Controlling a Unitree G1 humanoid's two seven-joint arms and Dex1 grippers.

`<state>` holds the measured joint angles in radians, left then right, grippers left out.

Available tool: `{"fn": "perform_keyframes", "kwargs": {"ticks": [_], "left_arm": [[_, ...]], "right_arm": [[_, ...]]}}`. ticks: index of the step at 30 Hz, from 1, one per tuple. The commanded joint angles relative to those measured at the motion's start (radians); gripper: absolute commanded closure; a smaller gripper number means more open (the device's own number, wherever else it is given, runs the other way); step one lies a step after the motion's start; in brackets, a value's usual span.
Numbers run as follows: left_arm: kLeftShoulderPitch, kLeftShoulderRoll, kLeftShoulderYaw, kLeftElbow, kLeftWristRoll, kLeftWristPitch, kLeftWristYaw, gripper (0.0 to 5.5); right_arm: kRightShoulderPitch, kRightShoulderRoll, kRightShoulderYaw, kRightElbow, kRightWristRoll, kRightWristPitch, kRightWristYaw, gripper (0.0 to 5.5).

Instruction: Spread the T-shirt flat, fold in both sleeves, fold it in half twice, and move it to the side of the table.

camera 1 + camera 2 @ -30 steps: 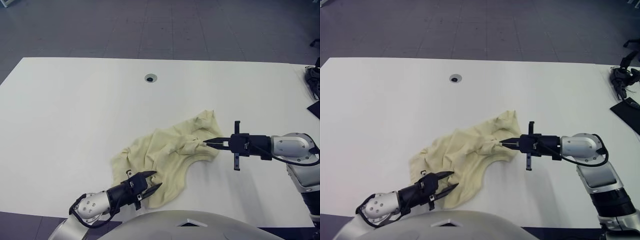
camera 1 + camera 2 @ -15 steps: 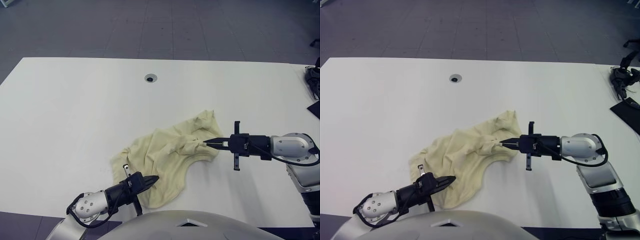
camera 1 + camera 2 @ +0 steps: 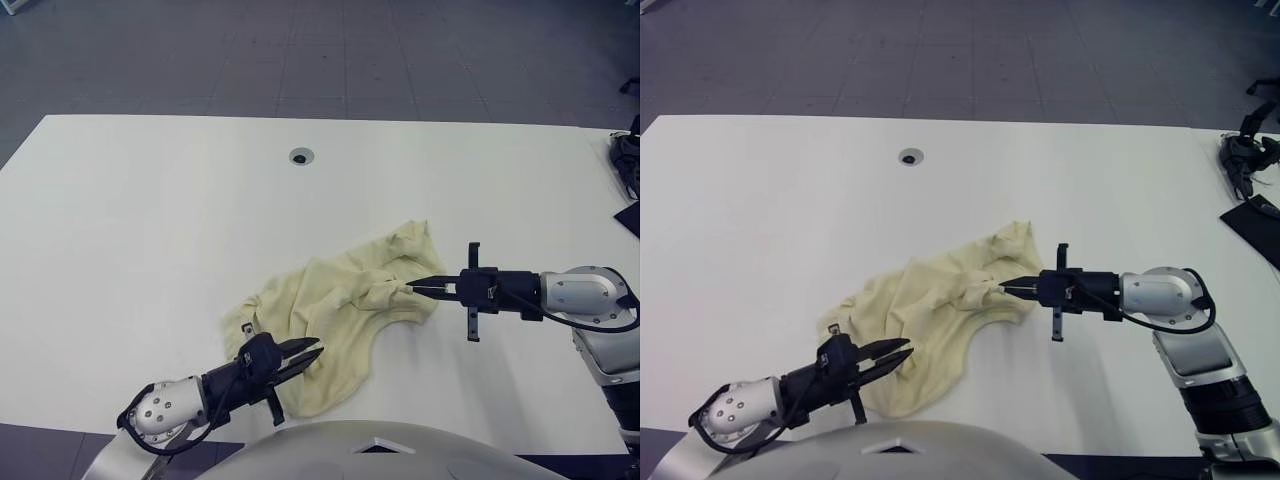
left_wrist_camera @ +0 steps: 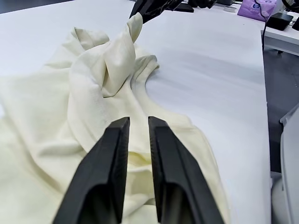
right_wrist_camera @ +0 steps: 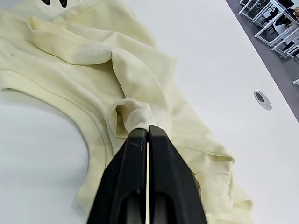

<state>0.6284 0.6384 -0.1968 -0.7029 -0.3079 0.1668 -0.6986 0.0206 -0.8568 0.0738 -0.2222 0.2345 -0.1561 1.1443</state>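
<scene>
A pale yellow T-shirt lies crumpled in the middle of the white table. My right gripper reaches in from the right and is shut on a bunched fold at the T-shirt's right side, lifting it into a small peak. My left gripper hovers low over the T-shirt's near hem by the table's front edge. Its black fingers stand a little apart, with only the T-shirt's cloth lying beneath the gap.
A round cable hole sits in the table farther back. Dark cables and a black object lie at the table's right edge. Bare tabletop stretches to the left and behind the T-shirt.
My left gripper has risen a little; its fingers looked together half a second ago and are apart now. The right gripper and its fold have not moved.
</scene>
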Motion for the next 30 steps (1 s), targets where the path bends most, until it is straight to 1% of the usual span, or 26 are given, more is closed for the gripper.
{"fn": "perform_keyframes", "kwargs": {"ticks": [1,3,7,15,16,17,19,28,30], "left_arm": [[0.033,-0.001,0.012,-0.014,0.007,0.017,0.025,4.0],[0.044,-0.003,0.004,-0.01,0.015,0.014,0.031,3.71],[0.047,-0.014,-0.009,0.02,0.037,0.015,0.052,2.9],[0.07,-0.009,-0.079,0.047,0.092,0.002,0.053,1.45],[0.072,-0.007,-0.086,0.047,0.097,0.0,0.051,1.64],[0.074,-0.006,-0.09,0.047,0.098,-0.001,0.051,1.62],[0.074,-0.004,-0.091,0.049,0.099,-0.001,0.052,1.89],[0.054,-0.016,-0.103,0.063,0.114,-0.005,0.061,3.46],[0.051,-0.017,-0.108,0.065,0.118,-0.008,0.062,3.74]], "right_arm": [[0.004,-0.004,-0.001,-0.001,-0.001,-0.002,0.006,5.5],[0.003,-0.004,-0.002,0.0,0.0,-0.002,0.006,5.5],[-0.002,-0.001,0.002,0.003,-0.003,-0.004,0.005,5.5],[0.0,0.001,0.005,0.002,-0.004,-0.005,0.003,5.5],[0.0,0.002,0.005,0.002,-0.004,-0.005,0.003,5.5],[0.001,0.002,0.005,0.002,-0.004,-0.006,0.003,5.5],[0.002,0.002,0.006,0.002,-0.005,-0.006,0.002,5.5],[0.003,0.006,0.007,0.007,-0.008,-0.008,-0.004,5.5],[0.002,0.006,0.008,0.007,-0.008,-0.009,-0.004,5.5]]}}
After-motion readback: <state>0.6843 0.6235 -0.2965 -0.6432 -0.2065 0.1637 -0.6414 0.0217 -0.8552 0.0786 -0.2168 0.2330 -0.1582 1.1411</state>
